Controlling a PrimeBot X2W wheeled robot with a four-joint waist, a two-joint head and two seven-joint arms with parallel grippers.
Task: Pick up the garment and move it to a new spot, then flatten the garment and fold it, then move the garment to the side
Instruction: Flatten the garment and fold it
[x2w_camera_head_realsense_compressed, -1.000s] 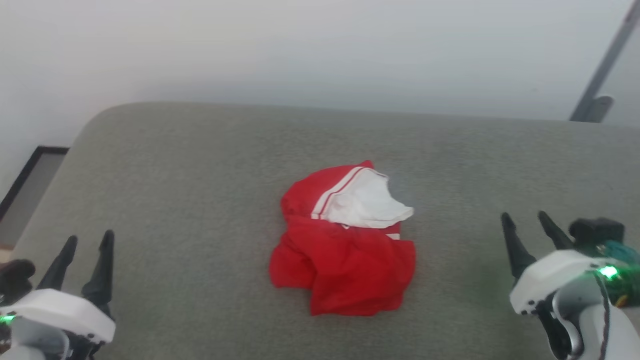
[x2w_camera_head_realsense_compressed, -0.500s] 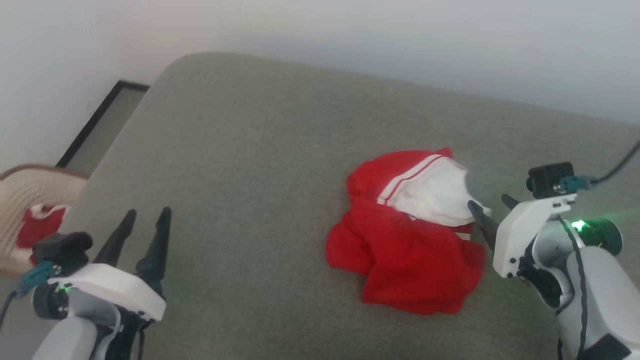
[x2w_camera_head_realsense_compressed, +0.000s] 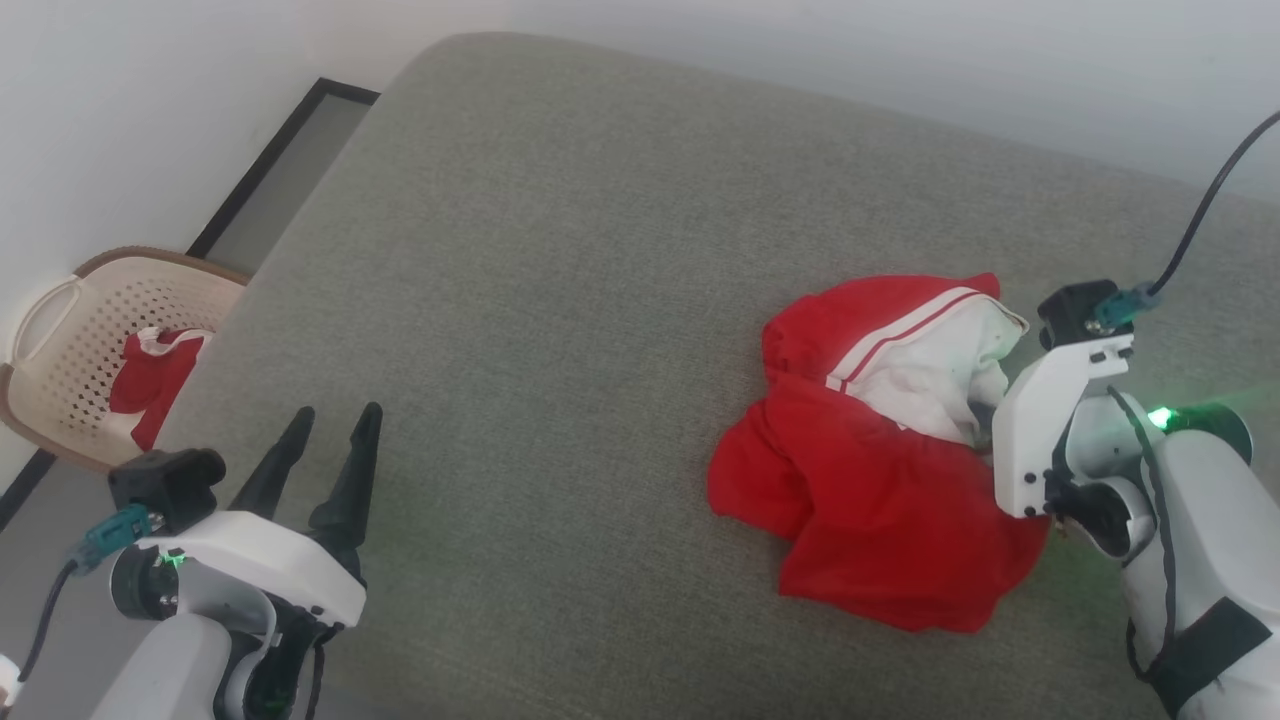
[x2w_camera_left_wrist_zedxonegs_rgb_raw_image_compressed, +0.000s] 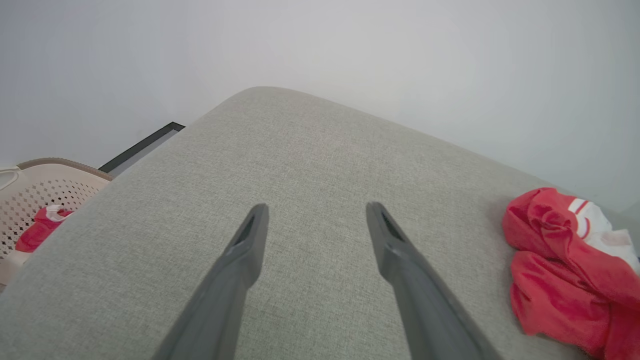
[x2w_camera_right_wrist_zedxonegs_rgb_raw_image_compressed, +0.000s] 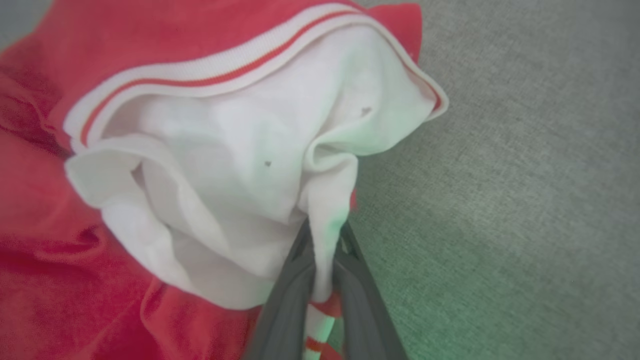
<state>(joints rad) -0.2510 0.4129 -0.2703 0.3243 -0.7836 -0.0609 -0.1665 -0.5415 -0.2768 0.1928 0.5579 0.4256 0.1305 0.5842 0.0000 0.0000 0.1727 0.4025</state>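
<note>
The garment (x2w_camera_head_realsense_compressed: 880, 470) is a crumpled red T-shirt with a white sleeve and striped trim, lying at the right of the grey cushion (x2w_camera_head_realsense_compressed: 560, 300). In the right wrist view my right gripper (x2w_camera_right_wrist_zedxonegs_rgb_raw_image_compressed: 325, 235) is shut on a fold of the garment's (x2w_camera_right_wrist_zedxonegs_rgb_raw_image_compressed: 225, 150) white sleeve, the cloth pinched between both fingers. From the head camera that gripper's (x2w_camera_head_realsense_compressed: 985, 425) fingertips are buried in the cloth at the shirt's right edge. My left gripper (x2w_camera_head_realsense_compressed: 330, 425) hovers open at the lower left, far from the shirt. The left wrist view shows its fingers (x2w_camera_left_wrist_zedxonegs_rgb_raw_image_compressed: 315, 212) spread above bare cushion, with the garment (x2w_camera_left_wrist_zedxonegs_rgb_raw_image_compressed: 565, 265) at the right.
A beige laundry basket (x2w_camera_head_realsense_compressed: 60, 330) holding red cloth (x2w_camera_head_realsense_compressed: 150, 375) stands on the floor to the left of the cushion. A pale wall runs behind the cushion's far edge. A black cable (x2w_camera_head_realsense_compressed: 1210, 200) rises from the right wrist.
The head camera swung left, bringing the basket into view. My right gripper moved onto the shirt's white sleeve and closed on it. The left gripper stayed open.
</note>
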